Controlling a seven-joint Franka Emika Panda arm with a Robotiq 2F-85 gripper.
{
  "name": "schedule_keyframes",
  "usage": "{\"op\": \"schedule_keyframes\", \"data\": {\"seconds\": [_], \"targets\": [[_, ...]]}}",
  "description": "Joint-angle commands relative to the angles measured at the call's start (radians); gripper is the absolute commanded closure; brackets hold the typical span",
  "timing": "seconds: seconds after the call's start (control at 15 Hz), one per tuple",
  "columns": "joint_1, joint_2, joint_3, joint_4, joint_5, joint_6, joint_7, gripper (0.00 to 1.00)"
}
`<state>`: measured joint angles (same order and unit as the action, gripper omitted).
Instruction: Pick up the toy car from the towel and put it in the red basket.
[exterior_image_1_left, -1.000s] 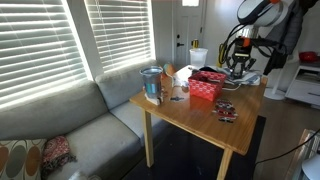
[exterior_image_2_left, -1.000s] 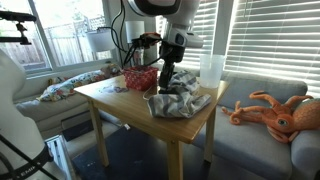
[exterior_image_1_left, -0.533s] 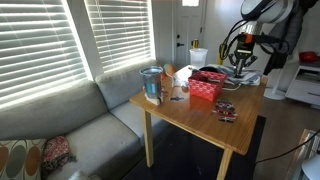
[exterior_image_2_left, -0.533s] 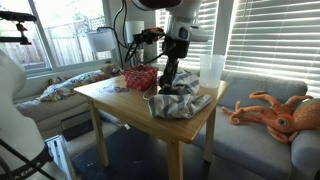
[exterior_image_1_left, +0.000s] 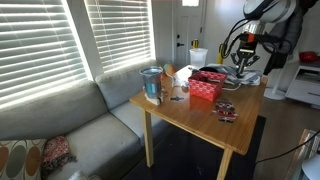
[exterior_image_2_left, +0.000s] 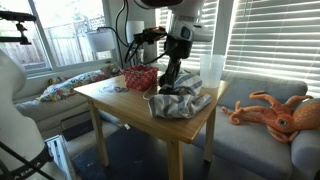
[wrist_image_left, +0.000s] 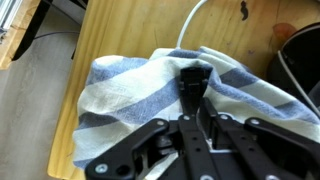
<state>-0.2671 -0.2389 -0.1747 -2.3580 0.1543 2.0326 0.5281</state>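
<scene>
My gripper (wrist_image_left: 192, 88) is part open over the blue-and-white striped towel (wrist_image_left: 130, 95). In both exterior views the gripper (exterior_image_2_left: 167, 80) (exterior_image_1_left: 243, 67) hangs over the crumpled towel (exterior_image_2_left: 180, 104) at the table's end. The red basket (exterior_image_2_left: 140, 78) (exterior_image_1_left: 206, 87) stands on the table beside the towel.
The wooden table (exterior_image_1_left: 195, 118) also holds a clear cup (exterior_image_1_left: 151, 84), a white cup (exterior_image_2_left: 211, 68) and small dark items (exterior_image_1_left: 227, 110). A grey sofa (exterior_image_1_left: 70, 125) and window blinds flank it. An orange octopus plush (exterior_image_2_left: 275, 108) lies on the sofa.
The gripper has risen a little and closed further over the towel.
</scene>
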Motion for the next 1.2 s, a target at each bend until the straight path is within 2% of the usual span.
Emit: {"op": "schedule_keyframes", "data": {"seconds": [0.0, 0.4, 0.47, 0.67, 0.73, 0.87, 0.93, 1.0, 1.07, 1.13], "targets": [[-0.014, -0.041, -0.010, -0.008, -0.014, -0.037, -0.010, 0.82], [-0.013, -0.052, 0.003, -0.005, -0.042, -0.109, 0.007, 0.82], [-0.011, -0.043, 0.006, -0.003, -0.044, -0.105, 0.014, 0.85], [-0.005, -0.019, 0.011, 0.002, -0.040, -0.088, 0.016, 0.85], [-0.003, -0.011, 0.012, 0.007, -0.034, -0.083, 0.021, 0.92], [-0.001, 0.005, 0.015, 0.012, -0.035, -0.079, 0.027, 0.95], [0.000, 0.015, 0.018, 0.014, -0.040, -0.075, 0.032, 0.88], [0.001, 0.025, 0.020, 0.017, -0.040, -0.073, 0.039, 0.88], [0.002, 0.032, 0.021, 0.019, -0.038, -0.065, 0.047, 0.81], [0.004, 0.038, 0.021, 0.021, -0.033, -0.061, 0.050, 0.79]]}}
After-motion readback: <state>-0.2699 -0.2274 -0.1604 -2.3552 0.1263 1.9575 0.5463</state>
